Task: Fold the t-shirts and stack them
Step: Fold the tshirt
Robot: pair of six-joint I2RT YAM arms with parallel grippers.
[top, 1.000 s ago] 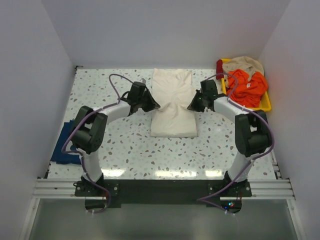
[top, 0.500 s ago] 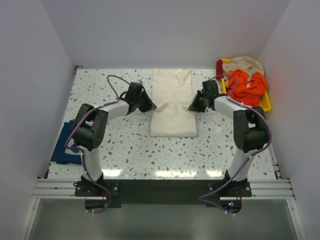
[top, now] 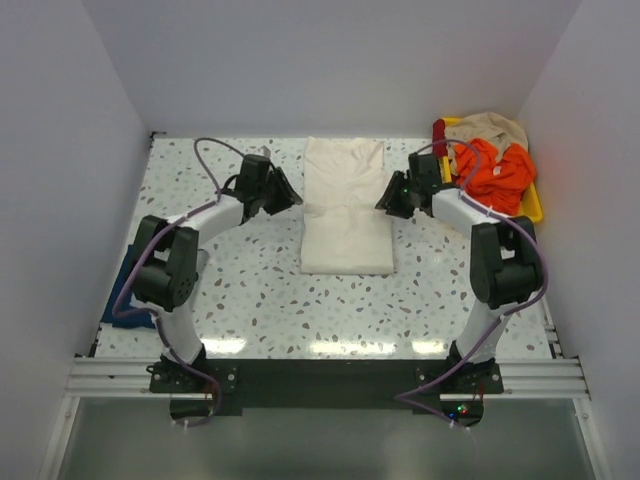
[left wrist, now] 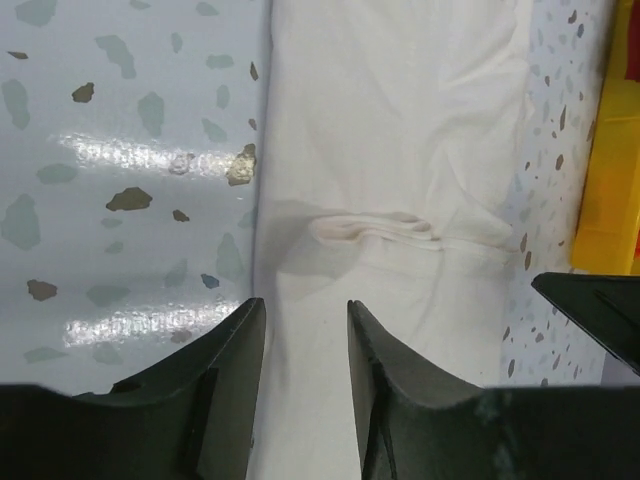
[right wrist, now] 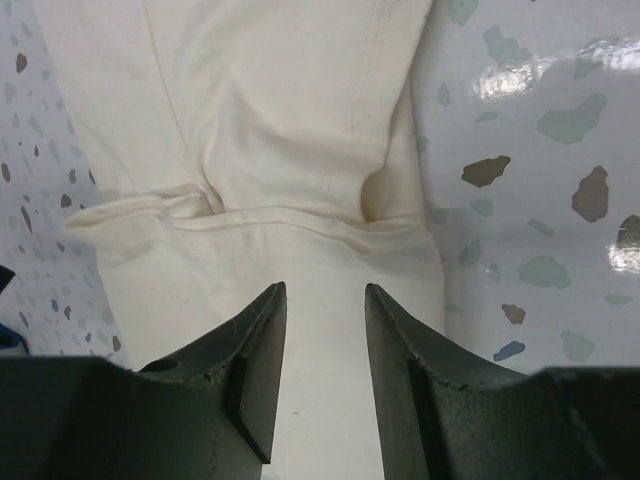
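Yellow plastic tray (top: 535,207), far right corner, holds crumpled orange cloth (top: 495,170) and beige cloth (top: 490,125). Cream t-shirt (top: 345,205), a smooth long rectangle with one cross-crease, lies mid-tabletop (top: 300,300); navy t-shirt (top: 115,305) is folded flat at the left edge. Left hand (top: 290,195) and right hand (top: 384,204) flank the cream shirt, fingers slightly parted, empty.

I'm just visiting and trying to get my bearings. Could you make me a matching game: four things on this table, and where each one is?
Things:
1 cream shirt
2 navy shirt
3 orange cloth
4 yellow tray

Places:
A at the left edge
B heaped in the tray
C far right corner
D flat in the middle

Pairs: 1-D, 2-A, 3-B, 4-C
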